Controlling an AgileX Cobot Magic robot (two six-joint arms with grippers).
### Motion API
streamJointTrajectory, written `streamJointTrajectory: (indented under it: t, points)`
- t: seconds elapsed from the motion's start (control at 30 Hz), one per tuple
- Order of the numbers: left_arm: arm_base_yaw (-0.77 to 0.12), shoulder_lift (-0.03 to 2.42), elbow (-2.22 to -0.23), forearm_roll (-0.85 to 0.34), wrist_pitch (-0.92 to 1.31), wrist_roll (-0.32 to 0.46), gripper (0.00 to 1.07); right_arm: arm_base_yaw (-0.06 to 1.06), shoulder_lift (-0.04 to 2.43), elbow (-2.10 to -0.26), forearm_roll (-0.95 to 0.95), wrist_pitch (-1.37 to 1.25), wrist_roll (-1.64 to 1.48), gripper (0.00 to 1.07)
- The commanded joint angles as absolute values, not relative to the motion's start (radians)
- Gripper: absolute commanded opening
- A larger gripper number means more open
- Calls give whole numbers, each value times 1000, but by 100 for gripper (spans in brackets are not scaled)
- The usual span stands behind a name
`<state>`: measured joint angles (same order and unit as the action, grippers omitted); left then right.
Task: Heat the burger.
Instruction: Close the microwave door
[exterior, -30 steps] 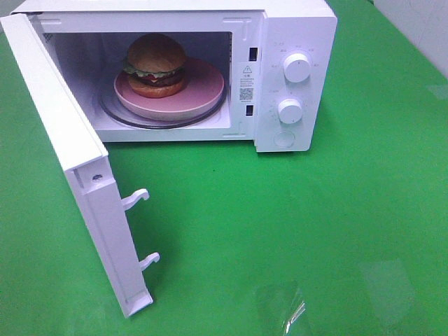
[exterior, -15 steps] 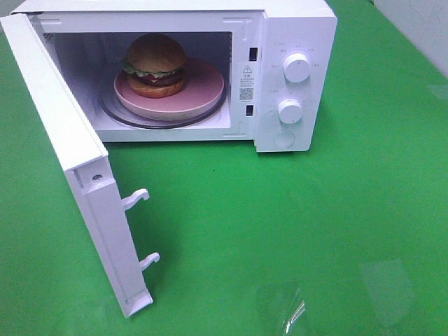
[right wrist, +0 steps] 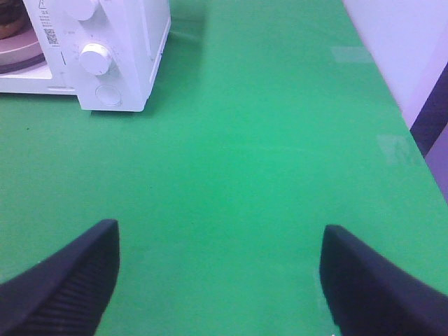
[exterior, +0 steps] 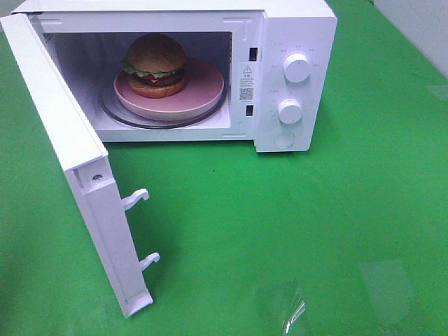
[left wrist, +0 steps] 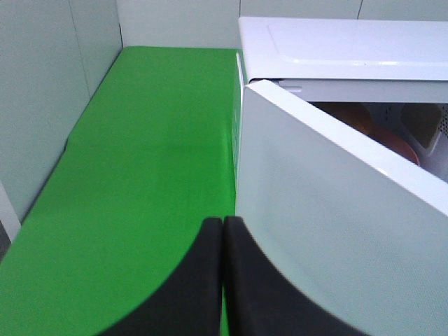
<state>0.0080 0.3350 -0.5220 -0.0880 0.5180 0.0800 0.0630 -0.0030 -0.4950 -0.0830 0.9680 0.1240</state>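
Note:
The burger (exterior: 155, 64), with a golden-brown bun, green lettuce and a dark patty, sits on a pink plate (exterior: 203, 91) inside the white microwave (exterior: 294, 21). The microwave door (exterior: 84, 189) stands wide open to the left. Neither gripper shows in the exterior high view. In the left wrist view my left gripper (left wrist: 222, 227) is shut with nothing in it, just outside the door's outer face (left wrist: 336, 245). My right gripper (right wrist: 218, 231) is open and empty over bare green table, well to the right of the control panel (right wrist: 112, 63). A sliver of the burger (right wrist: 10, 24) shows there.
Two white knobs (exterior: 297, 68) (exterior: 289, 110) and a round button (exterior: 284, 138) sit on the microwave's front panel. Two latch hooks (exterior: 136, 198) stick out of the door's edge. A green cloth (exterior: 280, 231) covers the table, with pale walls along its sides.
Nothing has visibly moved in the exterior high view; burger, plate and door stay where they were.

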Motion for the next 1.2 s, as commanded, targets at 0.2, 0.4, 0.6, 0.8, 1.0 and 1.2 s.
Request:
streamJointTrajectory:
  t: [0.2,0.4,0.6,0.8,1.0,1.2]
  points:
    - [4,408,-385,-147,99,110,0,59,-30,-493,-82,959,129,76]
    - [4,444,-282,-145,-113,109,0,59,-30,-493,-82,959,129,76]
    - [4,558,-178,-133,-300,46,0,59,-30,-493,-82,959,129,76]
    - [4,668,-174,-50,-391,-26,0,59,-30,-493,-82,959,129,76]
    - [4,799,-174,44,-461,-55,0,59,-30,-493,-82,959,129,76]
    - [4,993,-180,167,-604,-142,0,59,-30,-493,-82,959,129,76]
